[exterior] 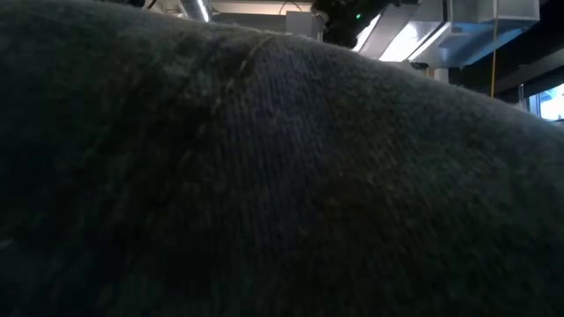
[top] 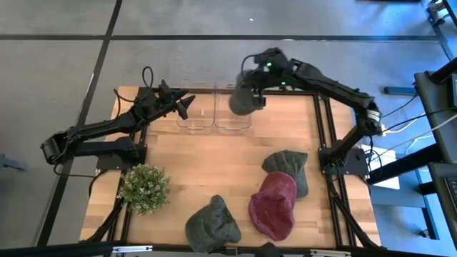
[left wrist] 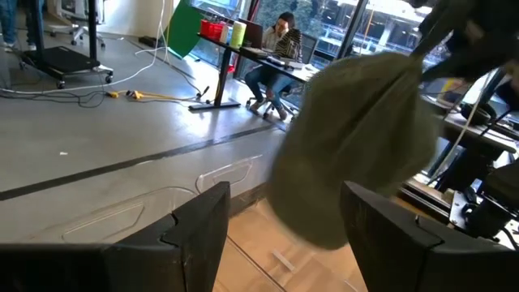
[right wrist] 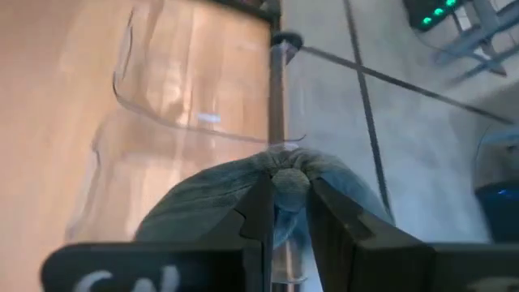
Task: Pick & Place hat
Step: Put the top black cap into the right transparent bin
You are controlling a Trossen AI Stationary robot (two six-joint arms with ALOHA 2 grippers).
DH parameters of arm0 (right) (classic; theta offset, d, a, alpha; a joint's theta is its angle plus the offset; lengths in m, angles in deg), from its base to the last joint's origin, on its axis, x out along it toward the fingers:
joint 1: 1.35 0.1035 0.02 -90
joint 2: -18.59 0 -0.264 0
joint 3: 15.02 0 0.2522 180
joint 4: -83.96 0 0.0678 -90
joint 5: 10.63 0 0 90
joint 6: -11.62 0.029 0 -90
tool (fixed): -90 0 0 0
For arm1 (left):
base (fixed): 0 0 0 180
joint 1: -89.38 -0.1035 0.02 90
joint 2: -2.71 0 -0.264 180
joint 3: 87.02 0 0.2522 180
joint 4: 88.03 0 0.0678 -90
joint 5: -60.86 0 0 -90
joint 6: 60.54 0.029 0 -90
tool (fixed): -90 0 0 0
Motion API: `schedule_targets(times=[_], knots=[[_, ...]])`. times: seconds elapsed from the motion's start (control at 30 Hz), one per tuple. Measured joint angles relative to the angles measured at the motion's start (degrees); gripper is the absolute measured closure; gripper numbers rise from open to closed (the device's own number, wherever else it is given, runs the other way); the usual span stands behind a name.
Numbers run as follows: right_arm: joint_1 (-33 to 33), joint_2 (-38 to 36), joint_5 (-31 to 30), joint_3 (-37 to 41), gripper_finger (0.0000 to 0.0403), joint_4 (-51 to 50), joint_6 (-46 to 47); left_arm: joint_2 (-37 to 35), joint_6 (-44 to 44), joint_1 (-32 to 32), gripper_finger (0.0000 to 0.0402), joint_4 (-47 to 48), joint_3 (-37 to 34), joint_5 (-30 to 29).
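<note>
A grey-green hat [top: 243, 101] hangs from my right gripper [top: 258, 84] above the right one of two clear bins [top: 233, 114] at the table's far edge. The right wrist view shows that gripper [right wrist: 288, 193] shut on the hat [right wrist: 211, 203]. My left gripper [top: 184, 104] is open and waits by the left clear bin [top: 194, 113], touching nothing. In its wrist view the hanging hat [left wrist: 357, 146] shows beyond the open fingers [left wrist: 284, 235]. Three more hats lie flat on the table: grey-green [top: 289, 168], red [top: 273, 205], and grey-green [top: 212, 225]. My right gripper pinches a bunched fold of the hat's cloth [right wrist: 289, 180] between its two fingers, coming from above and pointing down. The hat is lifted clear and hangs slack below the fingers, over the clear bin's rim [right wrist: 203, 122].
A potted green plant [top: 144, 188] stands near the table's left near corner. A dark hat's cloth [exterior: 264, 176] lies right against the low camera and fills its view. Bare wood [top: 207, 160] lies mid-table. A person [left wrist: 280, 40] sits at a desk far behind.
</note>
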Motion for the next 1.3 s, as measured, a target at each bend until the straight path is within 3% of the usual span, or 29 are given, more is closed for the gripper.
schedule_targets(times=[0.5, 0.73, 1.1, 1.3], knots=[[6.0, 7.6, -23.0, -0.3, 0.0342, 2.3, -31.5, 0.0, 2.7, 0.0, 0.0174, 0.0, 0.0, -2.9], [8.2, 7.4, -23.7, -0.3, 0.0341, 10.0, -41.1, 0.0, 2.9, 0.0, 0.0174, 0.1, 0.0, -2.9], [8.0, 7.6, -20.0, -0.4, 0.034, 9.9, -59.8, 0.0, 2.9, 0.0, 0.0174, 0.2, 0.0, -2.9], [5.3, 7.6, -17.9, 0.1, 0.0335, 10.9, -62.7, 0.0, 2.8, 0.0, 0.0174, 0.2, 0.0, -2.9]])
